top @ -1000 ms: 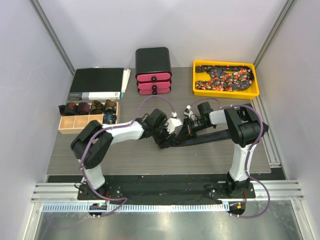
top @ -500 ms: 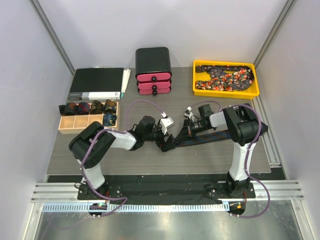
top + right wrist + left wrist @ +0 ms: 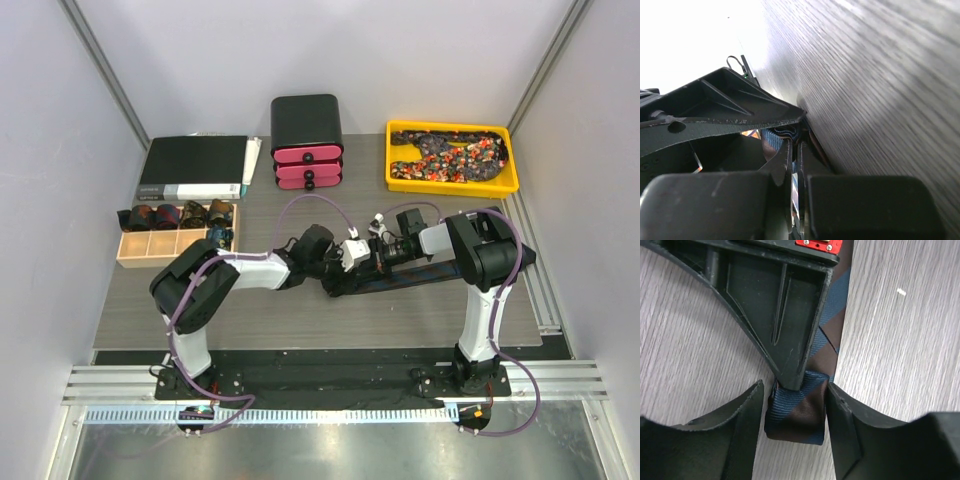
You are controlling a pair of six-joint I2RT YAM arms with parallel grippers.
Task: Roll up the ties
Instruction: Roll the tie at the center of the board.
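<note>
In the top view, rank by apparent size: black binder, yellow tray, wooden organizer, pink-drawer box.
1. black binder and yellow tray: look alike, not ranked
2. wooden organizer
3. pink-drawer box, close to the organizer

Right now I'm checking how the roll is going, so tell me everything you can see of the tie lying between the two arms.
The tie is woven fabric with broad diagonal stripes of navy blue and dark brown. It lies flat on the grey wood-grain table, running from mid-table toward the right arm. Its near end is folded into a small first turn, sitting between the left gripper jaws, which flank it. The right gripper pinches that fold from the other side, jaws shut.
</note>
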